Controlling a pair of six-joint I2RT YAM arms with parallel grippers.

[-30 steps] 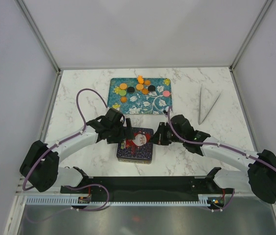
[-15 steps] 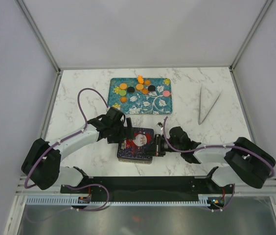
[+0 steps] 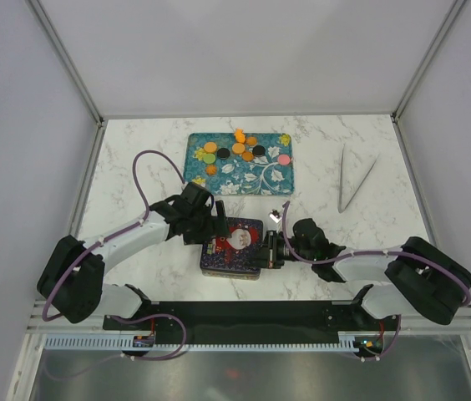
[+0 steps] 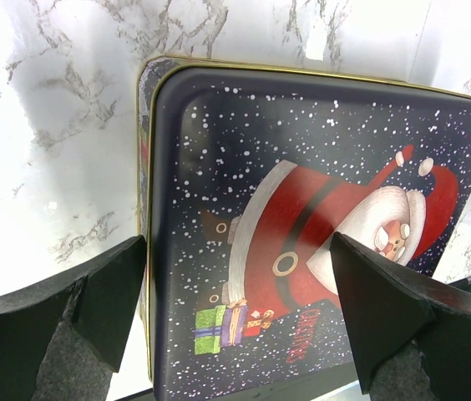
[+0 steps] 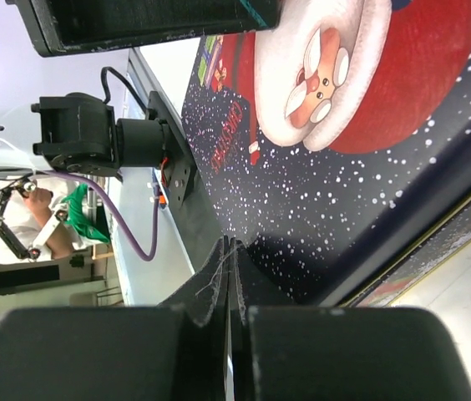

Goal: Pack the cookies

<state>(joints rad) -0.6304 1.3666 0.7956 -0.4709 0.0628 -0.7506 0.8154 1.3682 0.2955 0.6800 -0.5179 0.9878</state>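
Note:
Several cookies (image 3: 238, 149), small orange, green, black and pink discs, lie on the teal floral tray (image 3: 252, 177) at the back. A dark tin with a Santa lid (image 3: 234, 257) sits closed near the front centre. My left gripper (image 3: 211, 227) is open over the tin's left part; in the left wrist view its fingers (image 4: 112, 294) stand either side of the lid's left edge without touching it. My right gripper (image 3: 268, 248) is shut, with its tips (image 5: 229, 246) over the lid near its front right corner.
Metal tongs (image 3: 356, 182) lie at the back right on the marble table. The enclosure walls close in at left, right and back. The black base rail (image 3: 244, 313) runs along the near edge.
My right arm has swung toward the near edge and lowered, bringing its shut gripper to the tin's right side. The left gripper has barely moved.

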